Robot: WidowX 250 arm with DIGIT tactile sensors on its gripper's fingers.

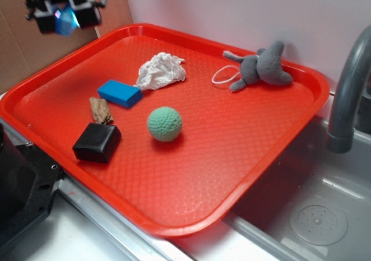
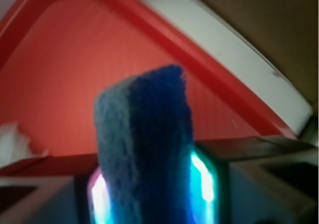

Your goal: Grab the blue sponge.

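We've got the blue sponge (image 2: 144,149) pinched in the claw (image 1: 65,18), high at the tray's (image 1: 174,229) 10 o'clock; grab looks done, just hold.

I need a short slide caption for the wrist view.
Gripper holds the blue sponge above the red tray.

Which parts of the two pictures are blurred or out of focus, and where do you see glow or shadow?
Exterior view: mostly sharp; the crocheted green ball casts a soft shadow on the red plastic tray; the claw at top left is slightly blurred. Wrist view: the rough blue sponge, gripped in the claw, is soft, the tray behind it is blurred, and cyan-pink light glows on both sides of the sponge.
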